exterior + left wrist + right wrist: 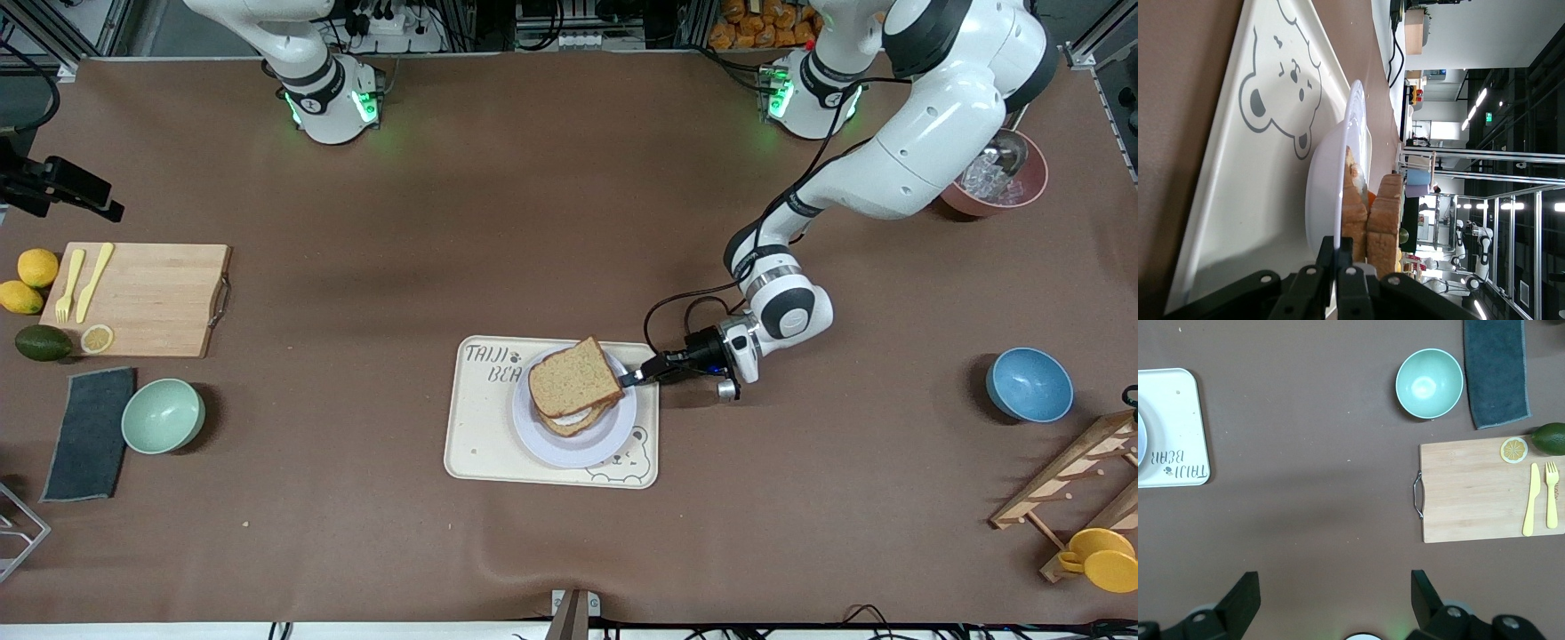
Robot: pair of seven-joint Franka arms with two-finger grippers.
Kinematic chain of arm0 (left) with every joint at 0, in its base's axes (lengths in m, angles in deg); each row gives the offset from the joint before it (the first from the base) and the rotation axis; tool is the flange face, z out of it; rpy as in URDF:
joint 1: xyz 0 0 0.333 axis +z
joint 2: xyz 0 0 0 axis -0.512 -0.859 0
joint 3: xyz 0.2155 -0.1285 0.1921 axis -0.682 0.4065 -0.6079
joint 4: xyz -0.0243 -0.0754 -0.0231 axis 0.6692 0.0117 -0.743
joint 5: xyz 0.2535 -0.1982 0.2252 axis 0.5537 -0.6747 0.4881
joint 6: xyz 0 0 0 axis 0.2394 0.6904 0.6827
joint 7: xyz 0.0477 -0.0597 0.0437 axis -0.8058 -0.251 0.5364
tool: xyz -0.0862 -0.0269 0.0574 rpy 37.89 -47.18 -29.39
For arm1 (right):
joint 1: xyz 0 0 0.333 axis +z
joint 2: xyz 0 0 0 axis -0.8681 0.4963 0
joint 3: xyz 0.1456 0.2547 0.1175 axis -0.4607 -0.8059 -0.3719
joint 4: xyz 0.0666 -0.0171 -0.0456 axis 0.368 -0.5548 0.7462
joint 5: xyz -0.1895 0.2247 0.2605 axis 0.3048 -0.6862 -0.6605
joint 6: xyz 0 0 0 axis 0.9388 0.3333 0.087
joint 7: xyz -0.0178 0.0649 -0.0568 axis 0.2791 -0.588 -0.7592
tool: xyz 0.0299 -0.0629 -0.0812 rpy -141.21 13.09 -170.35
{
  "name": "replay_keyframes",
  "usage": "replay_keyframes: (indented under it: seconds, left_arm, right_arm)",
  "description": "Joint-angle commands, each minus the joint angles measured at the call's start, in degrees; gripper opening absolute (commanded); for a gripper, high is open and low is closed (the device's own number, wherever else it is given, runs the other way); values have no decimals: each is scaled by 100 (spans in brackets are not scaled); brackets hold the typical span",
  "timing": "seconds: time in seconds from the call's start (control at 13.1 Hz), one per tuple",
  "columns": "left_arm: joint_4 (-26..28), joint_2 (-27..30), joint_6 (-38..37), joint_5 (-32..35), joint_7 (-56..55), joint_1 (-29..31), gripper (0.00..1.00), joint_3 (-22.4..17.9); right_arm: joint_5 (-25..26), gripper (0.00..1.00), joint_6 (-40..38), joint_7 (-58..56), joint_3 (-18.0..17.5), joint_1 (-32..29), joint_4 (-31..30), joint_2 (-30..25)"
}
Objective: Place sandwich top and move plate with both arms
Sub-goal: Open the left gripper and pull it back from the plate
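Matt brown desk (533,222) here, a soft cloth-like cover with faint creases. The tray (480,444) looks like smooth cream plastic with a dull sheen. On it the plate (578,449) is glossy, catching light along its rim. The bread slice (573,378) on top is rough and grainy, crust darker. Glossy white shell on the left arm (925,133), black matt left end effector (633,378). Over there, a bare wooden cutting board (151,298) with a metal handle, a coarse dark cloth (89,431), a smooth green bowl (163,415).
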Motion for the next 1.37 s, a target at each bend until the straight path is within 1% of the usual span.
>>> replay_keyframes:
  seconds: [0.0, 0.31, 0.38, 0.69, 0.76, 1.07, 1.3]
  left_arm:
    - [-8, -8, -135, 148, -79, 46, 12, 11]
    - [-17, -8, -135, 148, -263, 29, 24, -15]
    - [-8, 19, -126, 156, -324, 20, 30, -32]
    - [35, 45, -91, 358, -351, 55, 31, -112]
    - [70, 71, -91, 358, -351, 73, 34, -112]
    - [150, 133, -91, 367, -386, 90, 34, -112]
    - [369, 265, -91, 446, -386, 187, 34, -112]
  right_arm:
    - [35, 100, -70, -21, -32, -8, 84, 34]
    - [27, 100, -70, -30, -32, -16, 84, 34]
    - [35, 100, -70, -30, -32, -16, 84, 34]
    - [35, 100, -70, -30, -32, -16, 84, 34]
    - [35, 100, -70, -30, -32, -25, 84, 34]
    - [35, 100, -70, -30, -32, -16, 84, 34]
    - [27, 100, -70, -30, -32, -16, 84, 34]
